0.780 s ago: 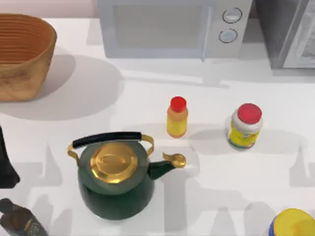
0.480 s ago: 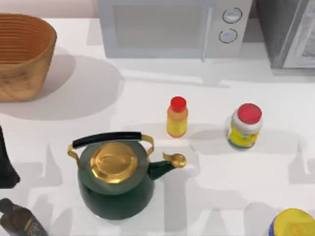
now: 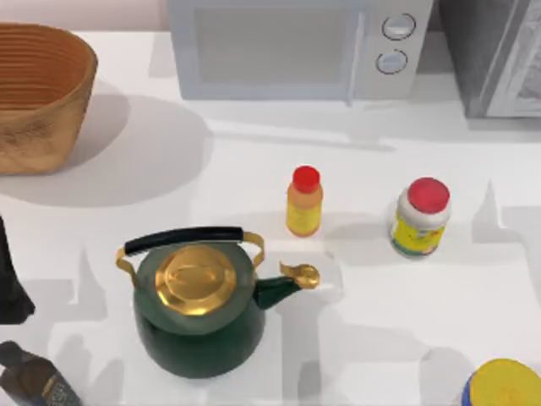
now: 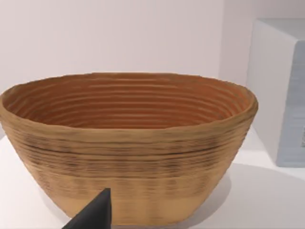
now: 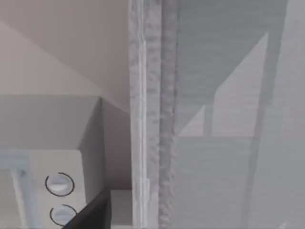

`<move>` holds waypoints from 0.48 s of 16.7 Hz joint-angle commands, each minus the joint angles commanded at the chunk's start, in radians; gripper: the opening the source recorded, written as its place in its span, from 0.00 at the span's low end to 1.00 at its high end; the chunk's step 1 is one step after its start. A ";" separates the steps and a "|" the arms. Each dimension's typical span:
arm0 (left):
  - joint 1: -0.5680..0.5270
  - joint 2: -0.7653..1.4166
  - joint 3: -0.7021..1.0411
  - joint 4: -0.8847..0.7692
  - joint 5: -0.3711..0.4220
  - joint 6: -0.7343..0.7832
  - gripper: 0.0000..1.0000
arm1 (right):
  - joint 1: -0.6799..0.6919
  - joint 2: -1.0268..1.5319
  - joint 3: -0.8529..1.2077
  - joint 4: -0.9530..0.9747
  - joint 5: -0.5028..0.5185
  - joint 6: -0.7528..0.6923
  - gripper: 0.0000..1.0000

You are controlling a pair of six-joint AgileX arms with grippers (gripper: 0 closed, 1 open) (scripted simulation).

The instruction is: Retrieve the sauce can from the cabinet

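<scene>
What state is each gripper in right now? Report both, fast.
Left gripper: cannot be told; it faces the brown woven basket.
Right gripper: cannot be told; it faces the dark grey speckled cabinet.

Dark grey speckled cabinet (image 3: 494, 55) with paler framed door, table's far right corner.

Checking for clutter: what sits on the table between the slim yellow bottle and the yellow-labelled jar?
Nothing: in the top view, only bare white table separates the slim yellow bottle from the yellow-labelled jar.
</scene>
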 joint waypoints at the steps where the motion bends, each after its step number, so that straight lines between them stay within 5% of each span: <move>1: 0.000 0.000 0.000 0.000 0.000 0.000 1.00 | 0.010 0.072 0.100 -0.022 0.011 0.001 1.00; 8: 0.000 0.000 0.000 0.000 0.000 0.000 1.00 | 0.076 0.554 0.769 -0.170 0.084 0.008 1.00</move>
